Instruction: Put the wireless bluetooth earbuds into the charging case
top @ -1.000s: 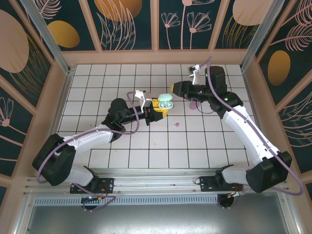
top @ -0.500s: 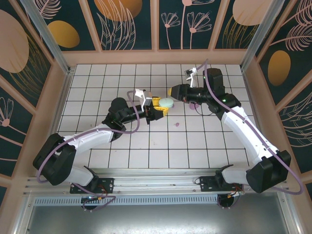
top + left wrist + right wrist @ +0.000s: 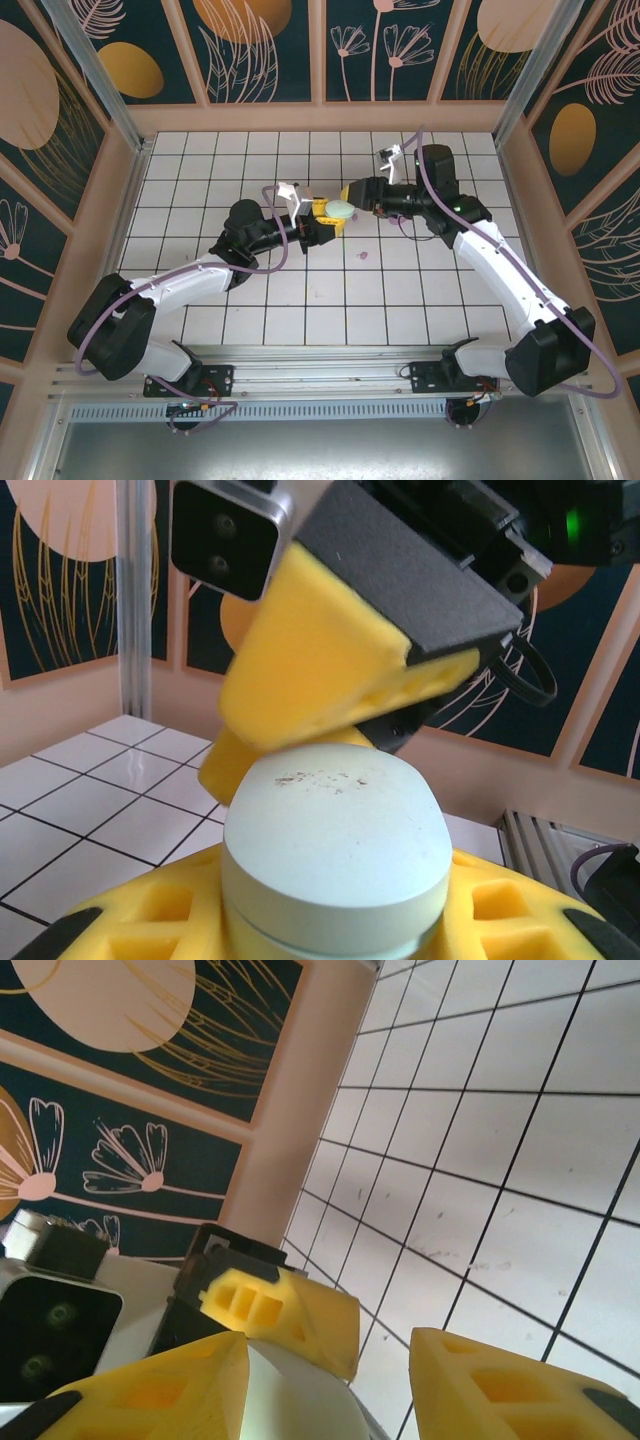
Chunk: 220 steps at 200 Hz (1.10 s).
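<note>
A pale mint-green charging case (image 3: 343, 209) is held above the tiles with its lid down. My left gripper (image 3: 326, 222) is shut on it; in the left wrist view the case (image 3: 335, 840) sits between the yellow pads of my left gripper (image 3: 330, 935). My right gripper (image 3: 357, 193) is open at the case's far side. One of its yellow fingers (image 3: 320, 670) rests on the lid. In the right wrist view my right gripper (image 3: 330, 1390) stands spread, the pale case (image 3: 290, 1405) by its left finger. One purple-pink earbud (image 3: 363, 256) lies on a tile. The mint earbuds are hidden.
A purple-pink object (image 3: 394, 216) lies half hidden under my right arm; what it is I cannot tell. White tiled floor (image 3: 300, 300) stretches in front of both arms. Wooden walls (image 3: 320, 118) close off the back and both sides.
The mint case's lid stood up a second ago and now lies shut. My right gripper moved left and down onto the lid. The left gripper kept its hold.
</note>
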Each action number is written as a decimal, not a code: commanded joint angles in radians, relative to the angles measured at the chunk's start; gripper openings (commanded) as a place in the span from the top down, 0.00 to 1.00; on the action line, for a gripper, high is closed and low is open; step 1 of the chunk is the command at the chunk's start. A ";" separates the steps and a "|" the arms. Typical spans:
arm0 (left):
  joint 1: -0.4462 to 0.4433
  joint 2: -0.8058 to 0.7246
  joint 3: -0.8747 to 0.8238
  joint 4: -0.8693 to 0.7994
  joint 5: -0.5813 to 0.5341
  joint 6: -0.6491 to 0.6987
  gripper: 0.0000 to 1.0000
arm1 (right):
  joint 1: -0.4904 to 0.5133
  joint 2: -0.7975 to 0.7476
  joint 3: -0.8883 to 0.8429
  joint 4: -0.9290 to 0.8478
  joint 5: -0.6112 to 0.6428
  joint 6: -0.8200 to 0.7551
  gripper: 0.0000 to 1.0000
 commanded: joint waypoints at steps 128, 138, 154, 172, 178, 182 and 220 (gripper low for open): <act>-0.005 0.020 0.055 -0.026 -0.084 0.051 0.74 | 0.005 0.024 -0.107 0.217 -0.233 0.222 0.73; -0.004 0.019 0.057 -0.046 -0.088 0.054 0.72 | 0.003 0.025 -0.111 0.228 -0.233 0.231 0.77; -0.005 0.016 0.054 -0.068 -0.101 0.059 0.67 | 0.002 0.028 -0.115 0.248 -0.230 0.245 0.80; -0.006 0.004 0.049 -0.092 -0.125 0.064 0.57 | -0.004 0.024 -0.115 0.264 -0.201 0.249 0.82; -0.005 -0.001 0.049 -0.107 -0.139 0.067 0.54 | -0.009 0.021 -0.117 0.270 -0.189 0.249 0.82; -0.005 -0.003 0.049 -0.118 -0.150 0.069 0.50 | -0.011 0.020 -0.118 0.274 -0.181 0.249 0.82; -0.005 -0.031 0.039 -0.187 -0.267 0.114 0.28 | -0.055 0.044 -0.124 0.290 -0.088 0.273 0.85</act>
